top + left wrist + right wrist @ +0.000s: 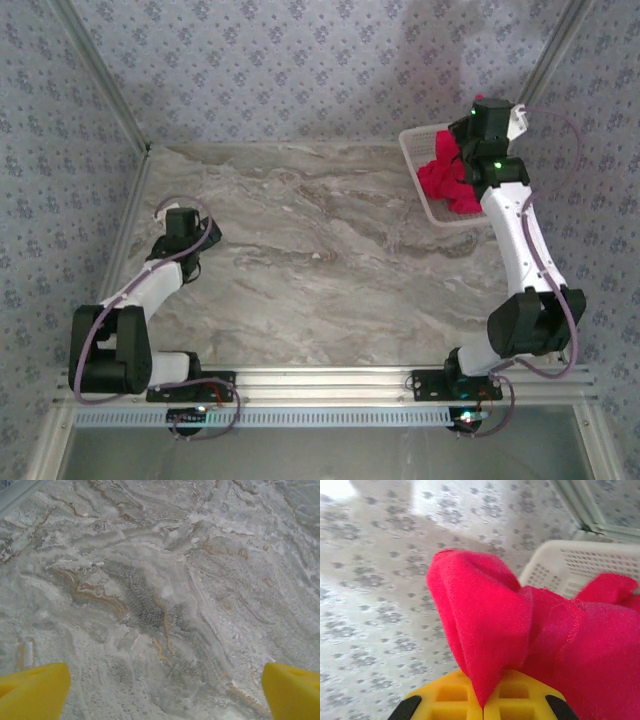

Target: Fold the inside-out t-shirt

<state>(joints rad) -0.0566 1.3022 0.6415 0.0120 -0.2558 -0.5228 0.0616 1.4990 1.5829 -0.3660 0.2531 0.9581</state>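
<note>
The inside-out t-shirt point(446, 178) is a bunched mass of bright red cloth hanging over the white mesh basket point(414, 152) at the table's back right. My right gripper point(462, 150) is raised above the basket and shut on a fold of the t-shirt point(490, 620), which rises out from between its yellow fingers point(445, 700); the rest of the cloth drapes to the right. My left gripper point(172, 213) hovers over bare marble at the left, open, its yellow fingertips point(35, 690) wide apart with nothing between them. The neck tag is hidden.
The marble tabletop point(300, 270) stretches between the two arms. Patterned walls enclose the table on the left, back and right, with metal frame posts point(100, 80) at the corners. The basket point(580, 565) sits against the back right corner.
</note>
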